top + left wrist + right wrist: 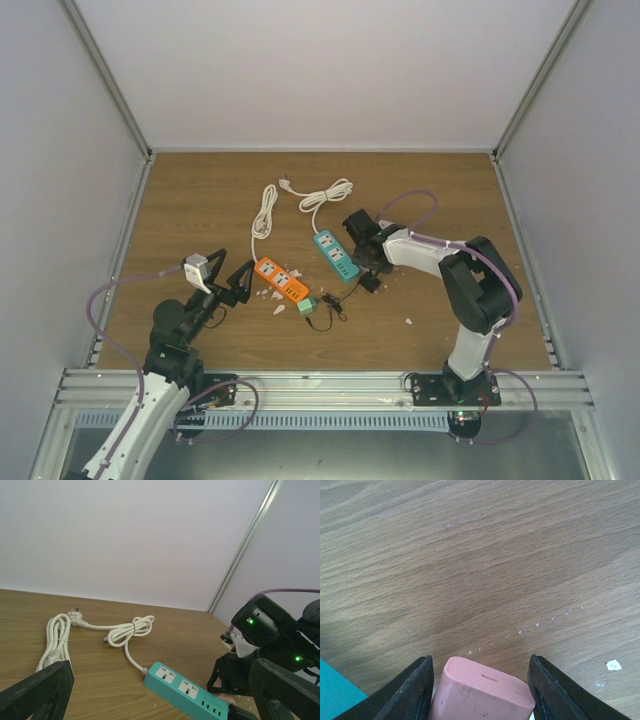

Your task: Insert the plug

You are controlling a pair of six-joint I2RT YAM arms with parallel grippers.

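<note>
Hold unclear: right gripper [481, 660] astride pink block [480, 695], contact cut off | left gripper [161, 666] gaping, empty

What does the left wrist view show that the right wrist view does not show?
Only the left wrist view shows the white cords, the sockets of the teal power strip, and the right arm near one end of that strip. Only the right wrist view clearly shows a pink block between the right gripper's fingers, and white flecks on the wood. Both views show the wooden table and some teal of the strip.
</note>
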